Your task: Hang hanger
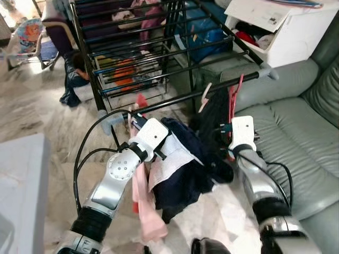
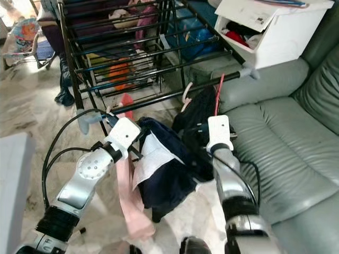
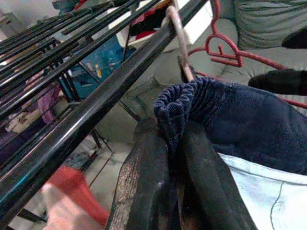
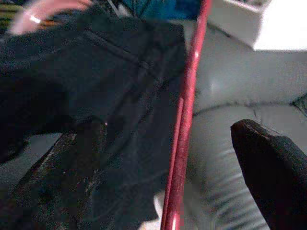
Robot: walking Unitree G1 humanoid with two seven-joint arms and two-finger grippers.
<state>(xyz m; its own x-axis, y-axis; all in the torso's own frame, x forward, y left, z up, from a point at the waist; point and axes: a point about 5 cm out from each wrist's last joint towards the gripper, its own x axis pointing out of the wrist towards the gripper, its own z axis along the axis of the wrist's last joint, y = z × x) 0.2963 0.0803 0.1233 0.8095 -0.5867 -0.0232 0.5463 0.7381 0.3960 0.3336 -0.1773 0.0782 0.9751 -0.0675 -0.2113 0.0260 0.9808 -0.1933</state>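
A black metal drying rack [image 1: 139, 50] with many parallel rails stands on the pale marble floor [image 1: 32, 114], and its front rail [image 1: 185, 98] runs from a grey end cap near the left arm to a second grey cap by the grey-green leather sofa [image 1: 296, 127]. Two hangers sit at that front rail: a red plastic hanger [image 1: 233, 98] toward the sofa end, empty, and a pale pink hanger [image 1: 204, 97] carrying a black garment, its hook curving over the rail just beside it.

The left gripper [image 3: 178, 143] is pinched tight on the ribbed waistband of a dark navy garment [image 1: 183, 174] with a white lining patch, held up close under the front rail, near its left end. A pink cloth [image 1: 145, 206] dangles below the left wrist.

The right gripper [image 4: 177, 143] stands wide, its two black fingers [image 4: 271, 167] straddling the red hanger's straight arm without touching it; one finger lies against the black garment, the other toward the sofa.

One white cardboard box [image 1: 278, 26] rests on the sofa's far armrest.
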